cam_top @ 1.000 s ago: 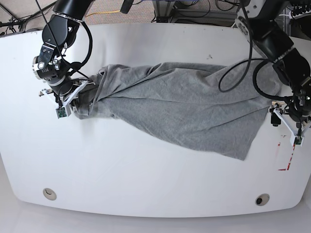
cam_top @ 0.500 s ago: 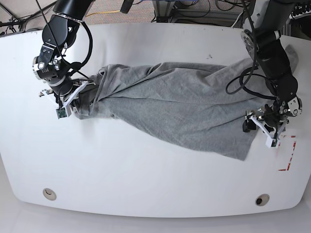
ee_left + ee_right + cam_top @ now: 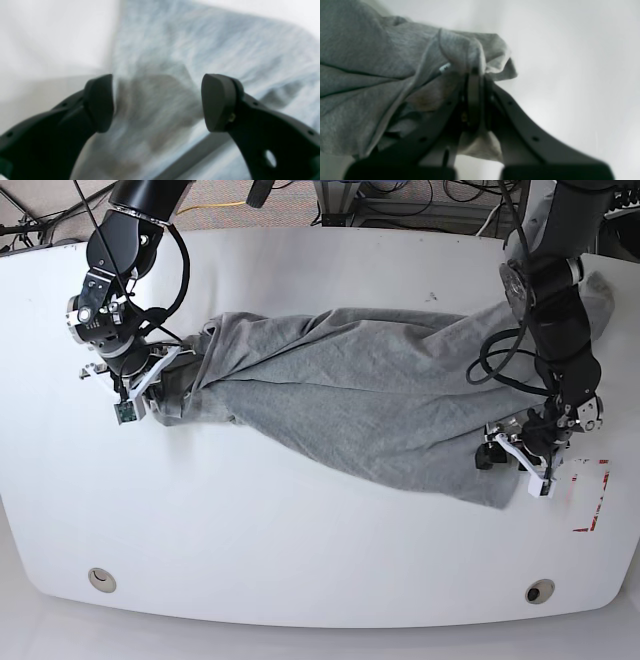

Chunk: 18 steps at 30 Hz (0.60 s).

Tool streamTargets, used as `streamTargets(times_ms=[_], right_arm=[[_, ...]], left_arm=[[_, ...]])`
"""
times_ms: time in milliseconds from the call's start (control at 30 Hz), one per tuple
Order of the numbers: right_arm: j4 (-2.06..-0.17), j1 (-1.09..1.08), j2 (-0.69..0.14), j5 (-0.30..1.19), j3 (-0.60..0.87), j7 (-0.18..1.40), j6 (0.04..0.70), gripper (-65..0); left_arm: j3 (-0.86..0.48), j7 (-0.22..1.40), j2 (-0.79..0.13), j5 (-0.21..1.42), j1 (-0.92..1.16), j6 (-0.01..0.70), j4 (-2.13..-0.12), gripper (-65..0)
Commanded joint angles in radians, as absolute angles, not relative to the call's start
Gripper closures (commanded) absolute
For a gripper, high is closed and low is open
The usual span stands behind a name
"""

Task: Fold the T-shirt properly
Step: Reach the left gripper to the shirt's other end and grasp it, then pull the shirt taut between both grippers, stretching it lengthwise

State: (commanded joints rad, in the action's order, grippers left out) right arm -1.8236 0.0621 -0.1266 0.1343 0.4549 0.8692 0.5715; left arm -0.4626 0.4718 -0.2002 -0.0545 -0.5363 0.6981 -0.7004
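Observation:
The heather-grey T-shirt (image 3: 370,395) lies rumpled and stretched across the middle of the white table (image 3: 300,530). At its left end my right gripper (image 3: 140,385) is shut on a bunched fold; the right wrist view shows the jaws pinched together on that cloth (image 3: 475,62). My left gripper (image 3: 512,460) hovers at the shirt's lower right corner. In the left wrist view its two dark fingertips (image 3: 100,102) stand wide apart, with blurred grey T-shirt fabric (image 3: 200,45) below and between them and nothing held.
Red tape marks (image 3: 592,502) lie on the table just right of the left gripper. Two round holes (image 3: 100,579) (image 3: 540,591) sit near the front edge. Cables and equipment crowd the far edge behind both arms.
My left arm has swung in from the table's right edge to the shirt's lower right corner. The right arm and the shirt have stayed where they were.

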Motion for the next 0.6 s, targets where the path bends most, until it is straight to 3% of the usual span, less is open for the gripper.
streamTargets(times_ms=[167, 267, 467, 600], right_arm=[[-1.824, 0.062, -0.127, 0.134, 0.455, 0.869, 0.572, 0.0], [-1.824, 0.062, -0.127, 0.134, 0.455, 0.869, 0.572, 0.0], [-1.824, 0.062, -0.127, 0.134, 0.455, 0.869, 0.572, 0.0], [-1.831, 0.062, -0.127, 0.134, 0.455, 0.869, 0.572, 0.0]], left_arm=[[-0.463, 0.472, -0.189, -0.058, -0.536, 0.698, -0.699, -13.9], [-0.463, 0.472, -0.185, -0.062, -0.533, 0.698, -0.702, -1.8], [-0.464, 0.484, -0.203, -0.056, -0.532, 0.698, -0.723, -0.6], [-0.487, 0.578, -0.206, -0.054, -0.513, 0.698, -0.877, -0.6]])
